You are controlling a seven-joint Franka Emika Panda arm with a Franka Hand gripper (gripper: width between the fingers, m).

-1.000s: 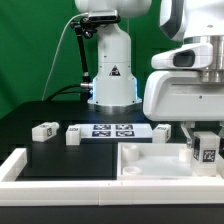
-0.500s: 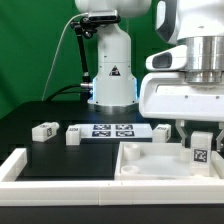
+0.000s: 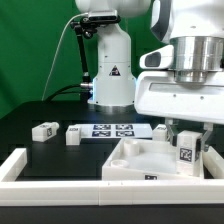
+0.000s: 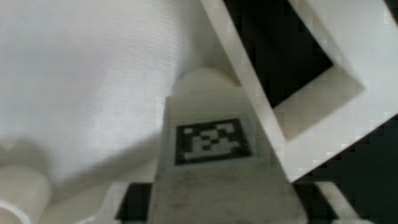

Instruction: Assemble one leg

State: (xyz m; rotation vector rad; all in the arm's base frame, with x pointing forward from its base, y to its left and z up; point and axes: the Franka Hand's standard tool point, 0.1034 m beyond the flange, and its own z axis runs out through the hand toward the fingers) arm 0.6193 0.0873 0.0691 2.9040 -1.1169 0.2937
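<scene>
Backdrop: I see a green curtain behind the rig, with the arm's white base (image 3: 110,70) at the far edge of the black counter (image 3: 40,150)
Counter edge: a white raised border (image 3: 15,165) runs along the near edge and up the side at the exterior view's left
Marker board: the marker board (image 3: 112,130) lies flat near the far edge, about mid-counter, just in front of the arm's base
Loose legs: one tagged block (image 3: 43,131) sits toward the exterior view's left, a second (image 3: 73,135) just beside the marker board's end, and a third (image 3: 163,131) at the board's other end, partly hidden behind the arm
Tabletop piece: the large flat white piece with recesses (image 3: 140,160) lies near the near edge toward the exterior view's right, tilted, one corner pointing at the near edge
End effector: I read the end effector (image 3: 188,148) as clamped on the leg (image 3: 187,150), a finger on each side of it
Leg: held upright, tag facing the camera, over the far right part of the recessed piece; I cannot tell whether its lower end touches the piece
Wrist view: the leg (image 4: 217,150) fills the middle, tag showing, with the white piece (image 4: 89,90) behind it and the black counter beyond the piece's edge
</scene>
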